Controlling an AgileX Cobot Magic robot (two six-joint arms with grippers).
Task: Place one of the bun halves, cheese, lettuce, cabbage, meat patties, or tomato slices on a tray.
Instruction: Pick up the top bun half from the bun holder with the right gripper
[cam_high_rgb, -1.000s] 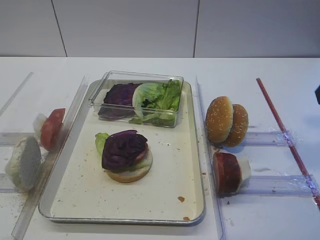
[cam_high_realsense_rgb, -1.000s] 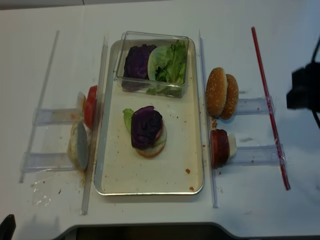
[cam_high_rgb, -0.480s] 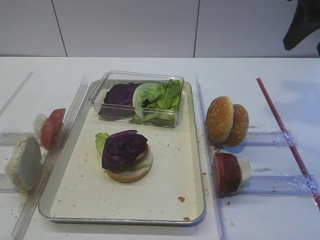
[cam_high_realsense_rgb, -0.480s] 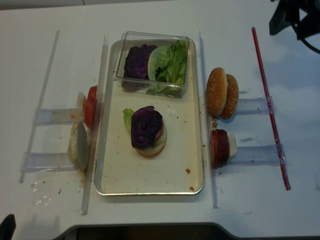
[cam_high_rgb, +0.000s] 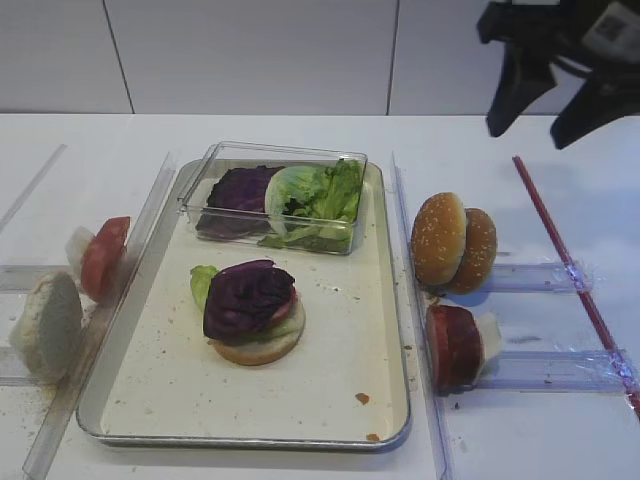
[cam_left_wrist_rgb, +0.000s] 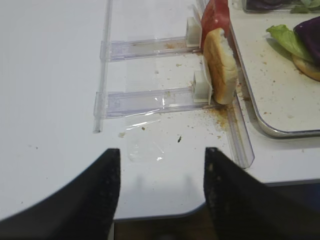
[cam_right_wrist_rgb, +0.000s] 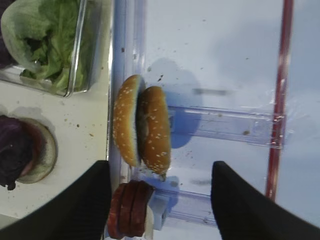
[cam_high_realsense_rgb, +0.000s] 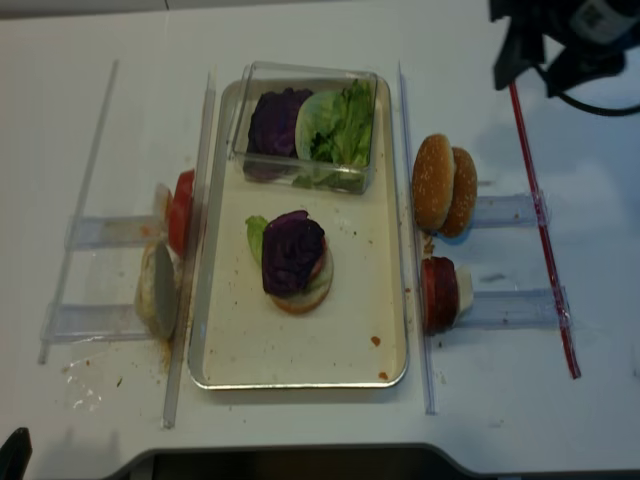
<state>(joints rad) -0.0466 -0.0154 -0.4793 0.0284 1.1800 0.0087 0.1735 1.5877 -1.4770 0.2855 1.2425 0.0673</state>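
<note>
Hovering at upper right with jaws spread and empty, the right gripper (cam_high_rgb: 535, 105) should descend squarely astride the bun halves (cam_high_rgb: 453, 243).

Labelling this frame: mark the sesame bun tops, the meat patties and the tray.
sesame bun tops (cam_high_rgb: 440, 238), exterior high view, front bun's seeded dome.
meat patties (cam_high_rgb: 455, 346), exterior high view, front patty's face.
tray (cam_high_rgb: 170, 405), exterior high view, bare floor.

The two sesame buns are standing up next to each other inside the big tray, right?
Not quite. The two sesame buns do stand on edge side by side, but not inside the tray. They sit outside it, on the table to its right, above the meat patties. The exterior high view shows this.
</note>
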